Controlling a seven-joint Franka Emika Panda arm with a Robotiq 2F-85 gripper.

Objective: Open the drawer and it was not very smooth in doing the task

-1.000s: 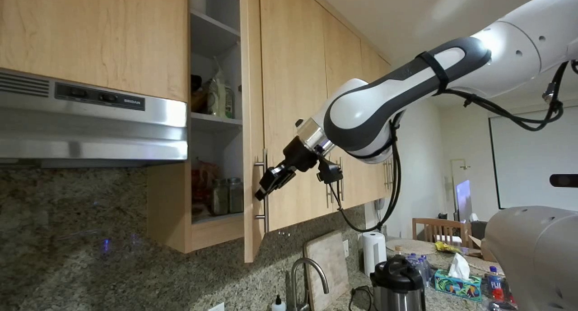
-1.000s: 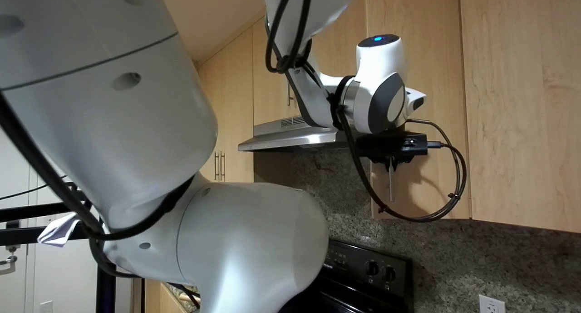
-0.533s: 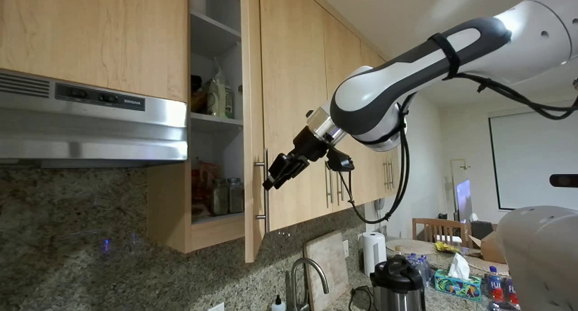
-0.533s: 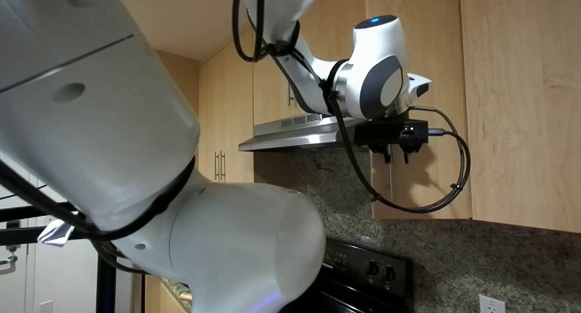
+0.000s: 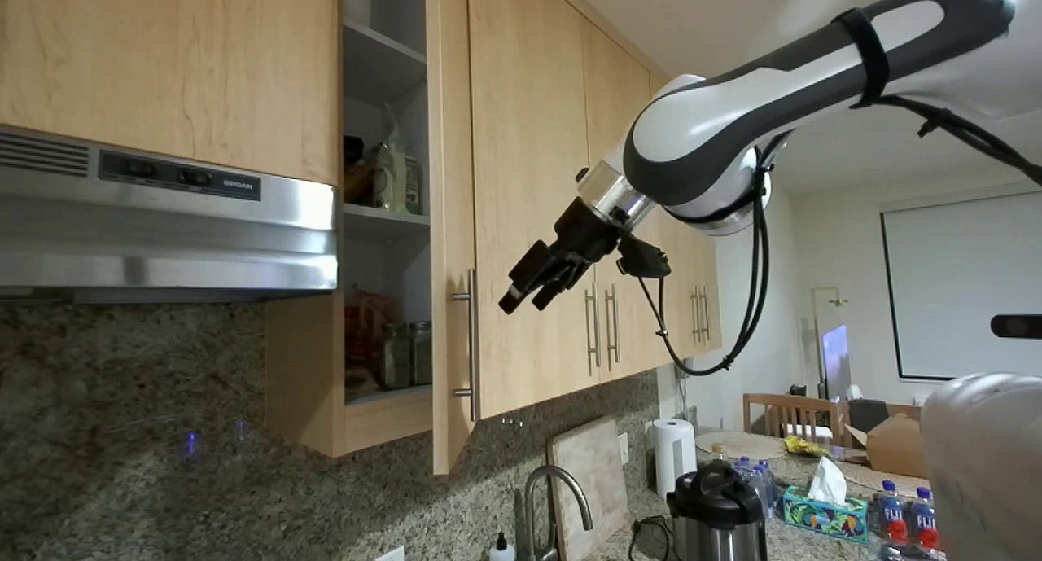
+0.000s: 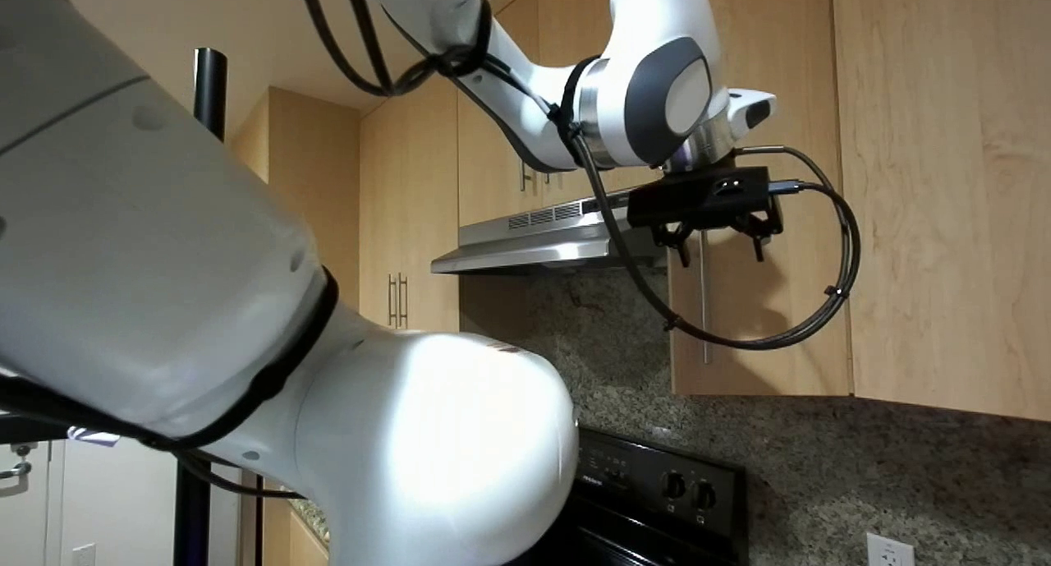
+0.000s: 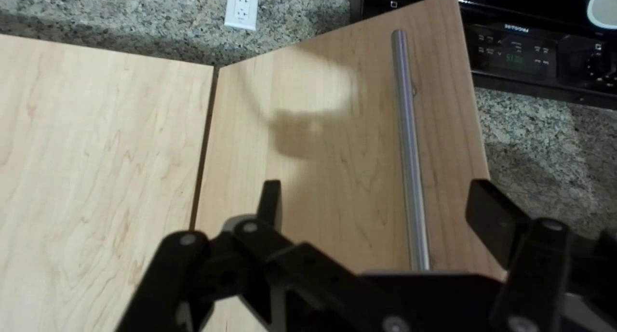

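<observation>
Cabinet door (image 5: 452,219), tall, light wood, partway open; shelves (image 5: 387,52) inside. Handle (image 5: 473,345), silver bar, vertical. Gripper (image 5: 525,303), fingers (image 7: 496,221) spread, apart from handle.

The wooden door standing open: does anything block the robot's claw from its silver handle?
Nothing visible does. In an exterior view, a clear gap separates the gripper from the silver handle on the door; the wrist view shows no object between them either.
</observation>
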